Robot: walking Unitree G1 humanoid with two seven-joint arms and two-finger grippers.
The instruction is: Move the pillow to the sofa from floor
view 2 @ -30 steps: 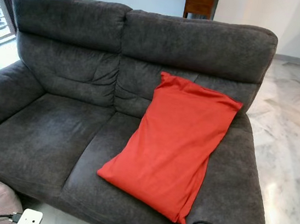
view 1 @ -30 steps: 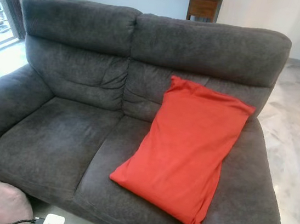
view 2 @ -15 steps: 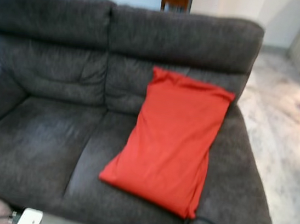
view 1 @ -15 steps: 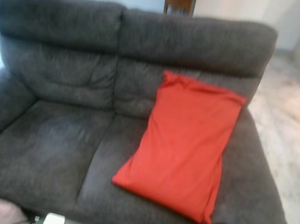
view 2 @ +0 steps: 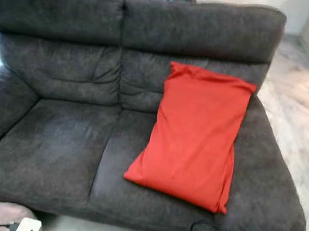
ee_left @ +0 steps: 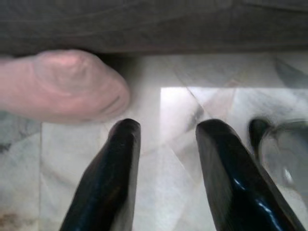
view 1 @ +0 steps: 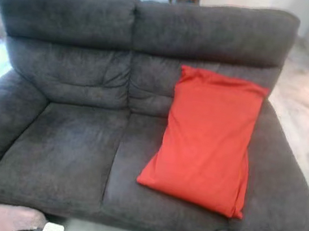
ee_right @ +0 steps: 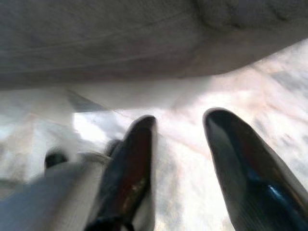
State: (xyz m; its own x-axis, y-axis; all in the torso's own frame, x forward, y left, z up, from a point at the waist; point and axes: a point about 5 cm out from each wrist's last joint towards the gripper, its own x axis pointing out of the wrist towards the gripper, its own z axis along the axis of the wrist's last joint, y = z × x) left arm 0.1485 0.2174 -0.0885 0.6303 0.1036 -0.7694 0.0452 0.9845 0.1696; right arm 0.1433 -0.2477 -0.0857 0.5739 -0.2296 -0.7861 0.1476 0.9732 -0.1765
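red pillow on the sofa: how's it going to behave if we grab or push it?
Probably floppy: the pillow looks flat and thin and drapes from the backrest onto the seat of the sofa. Likely light for its size, as the cushion barely dents under it. Its smooth cover may slide on the fabric if pushed, and a corner pinch would probably make it sag.

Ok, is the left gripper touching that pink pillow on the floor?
Apart. In the left wrist view, pale floor shows between the left gripper's open fingertips and the pink pillow lying just ahead of them.
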